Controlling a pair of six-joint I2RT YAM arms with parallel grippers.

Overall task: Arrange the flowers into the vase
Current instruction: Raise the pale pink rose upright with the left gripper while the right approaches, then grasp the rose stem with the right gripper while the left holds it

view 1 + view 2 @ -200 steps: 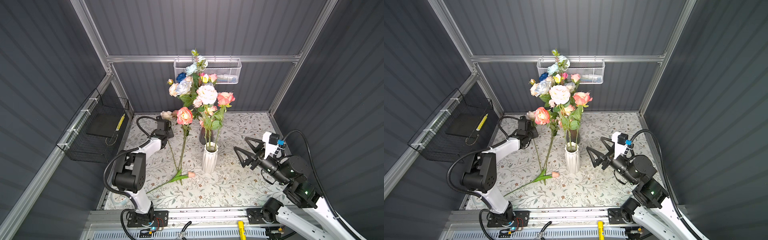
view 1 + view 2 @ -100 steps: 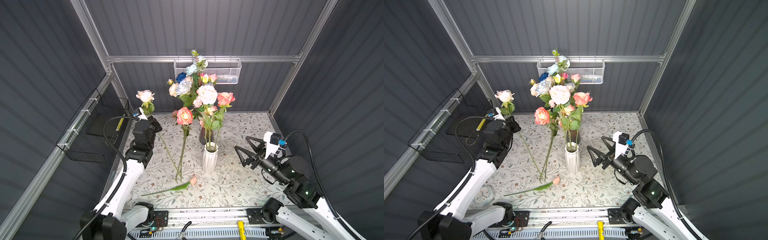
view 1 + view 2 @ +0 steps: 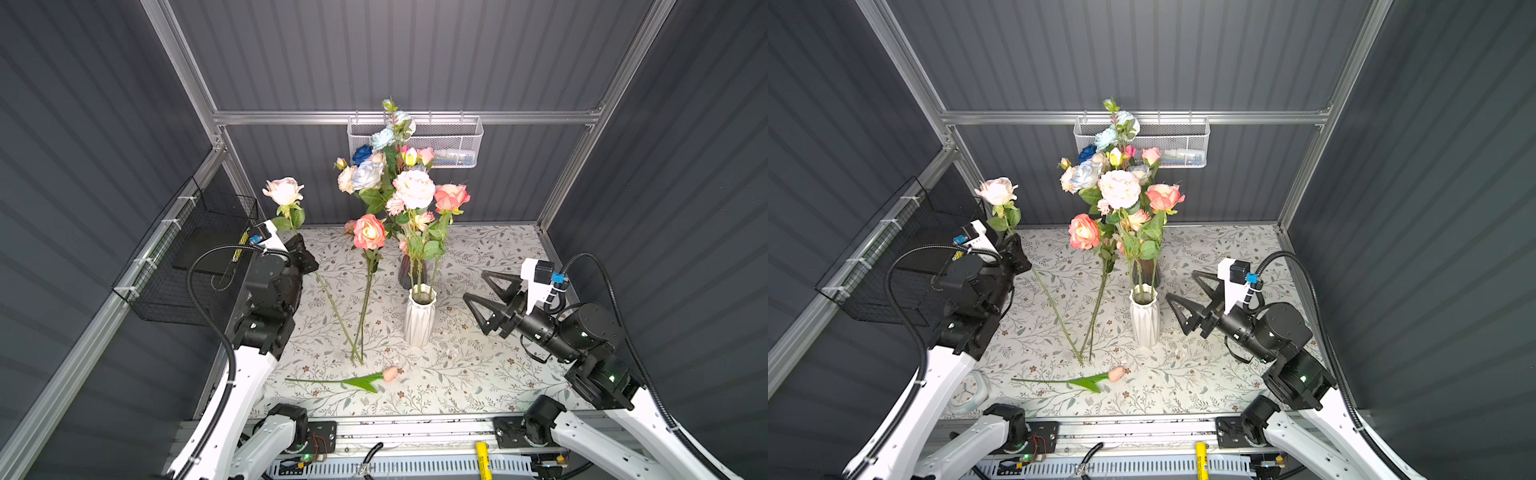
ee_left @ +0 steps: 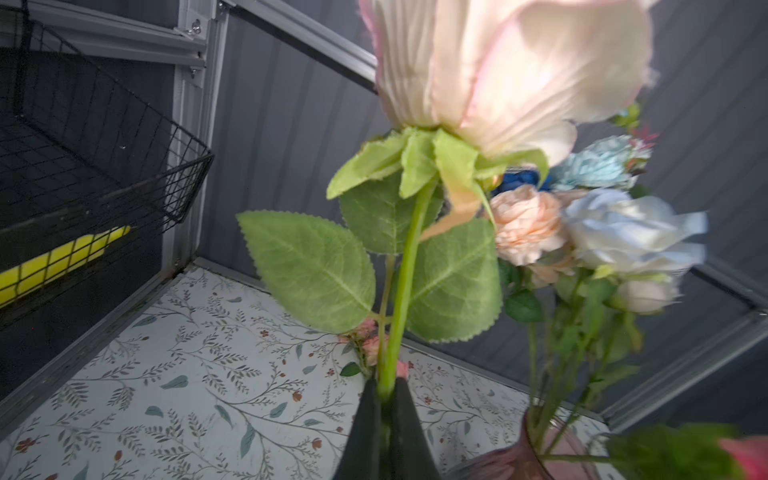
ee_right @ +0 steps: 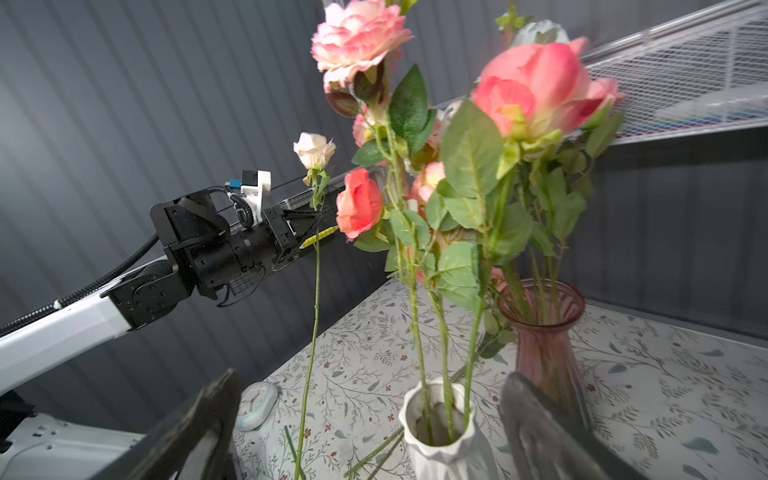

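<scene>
Standing tall at ten o'clock from the white vase [image 3: 419, 320], the cream rose [image 3: 284, 191] is pinched below its leaves by the closed left pincer [image 4: 386, 399]; the left wrist view shows that grip best. The right pincer [image 3: 474, 284] gapes empty at three o'clock. A small clock [image 3: 967, 388] shows in a top view. Bare surface [image 3: 478, 374] lies at five o'clock.

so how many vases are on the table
2. A white ribbed vase near the middle of the table, and a dark pink glass vase just behind it, partly hidden by the flowers in both top views.
</scene>
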